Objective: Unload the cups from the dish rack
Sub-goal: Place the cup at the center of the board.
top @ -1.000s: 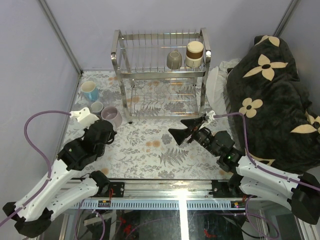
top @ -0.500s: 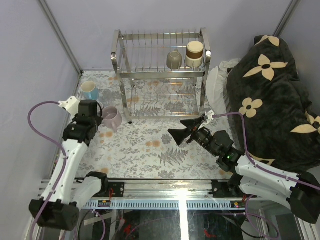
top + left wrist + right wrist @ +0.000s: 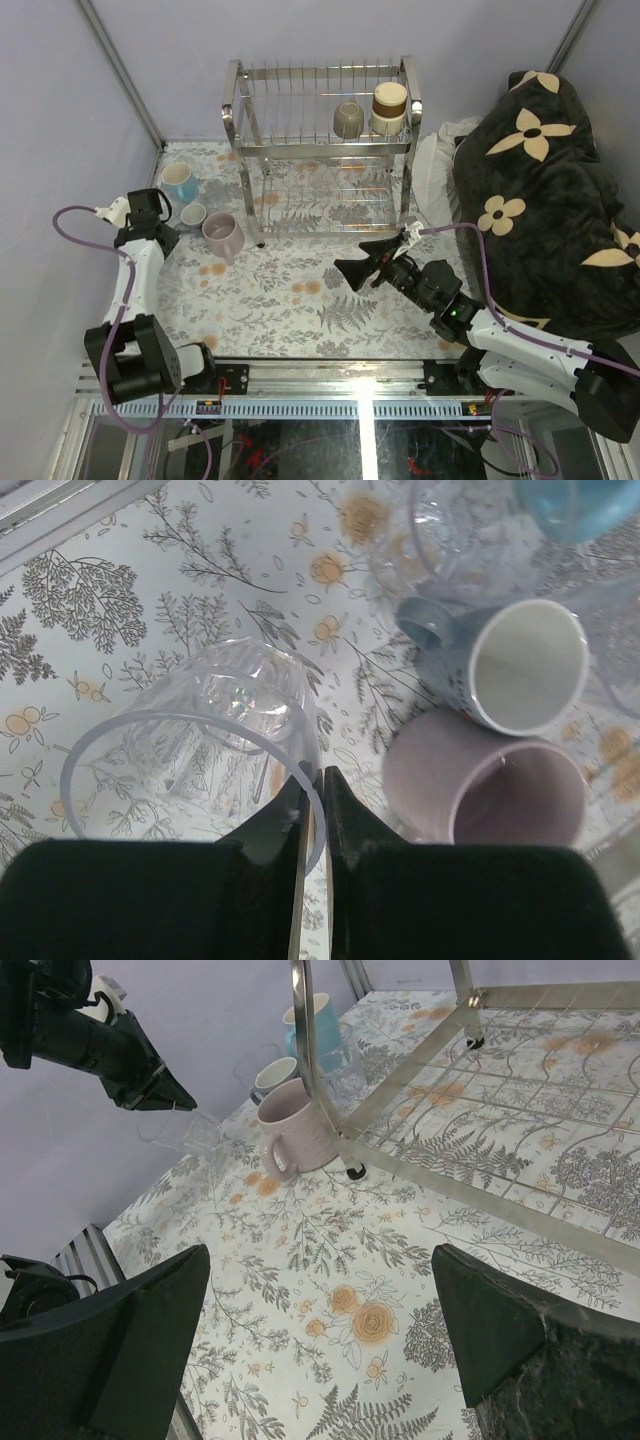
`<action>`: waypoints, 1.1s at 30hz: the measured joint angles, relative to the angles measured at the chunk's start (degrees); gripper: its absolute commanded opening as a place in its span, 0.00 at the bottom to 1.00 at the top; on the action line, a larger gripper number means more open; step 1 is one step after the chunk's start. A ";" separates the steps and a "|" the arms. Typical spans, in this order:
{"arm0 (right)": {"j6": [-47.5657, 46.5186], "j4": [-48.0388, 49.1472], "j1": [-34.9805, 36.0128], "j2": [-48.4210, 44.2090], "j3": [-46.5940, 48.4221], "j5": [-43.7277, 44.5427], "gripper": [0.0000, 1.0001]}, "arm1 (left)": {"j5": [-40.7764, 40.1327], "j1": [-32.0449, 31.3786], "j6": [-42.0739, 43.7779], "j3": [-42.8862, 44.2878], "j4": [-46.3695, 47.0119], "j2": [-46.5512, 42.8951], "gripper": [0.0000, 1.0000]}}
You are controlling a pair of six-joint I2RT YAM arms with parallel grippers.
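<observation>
My left gripper [image 3: 312, 775] is shut on the rim of a clear glass [image 3: 200, 740], which tilts just over the table near the left wall. Close beside it are the pale lilac mug [image 3: 480, 790], the grey-blue cup [image 3: 510, 670], the light blue mug [image 3: 180, 182] and another clear glass [image 3: 440, 540]. The chrome dish rack [image 3: 320, 150] stands at the back. On its top tier are an olive-grey mug [image 3: 348, 119] and a brown-and-cream cup [image 3: 389, 106]. My right gripper [image 3: 358, 257] hangs open and empty over the table in front of the rack.
A dark flowered blanket [image 3: 540, 190] over white cloth fills the right side next to the rack. Grey walls close in on the left and at the back. The rack's lower tier [image 3: 520, 1090] holds no cups where I can see it.
My left arm has swung left and away from me with the clear glass, ending beside the group of cups. The right arm has barely shifted.
</observation>
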 measured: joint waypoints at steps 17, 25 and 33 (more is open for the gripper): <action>0.61 0.44 0.00 2.29 0.00 -0.44 1.00 | -0.33 2.12 1.49 2.49 4.92 15.15 0.00; 0.74 0.39 0.00 2.43 0.00 -0.37 1.00 | -0.48 2.16 2.05 6.03 6.43 19.74 0.00; 0.79 0.44 0.00 1.95 0.00 -0.39 1.00 | -0.15 2.16 2.71 6.45 6.56 20.46 0.30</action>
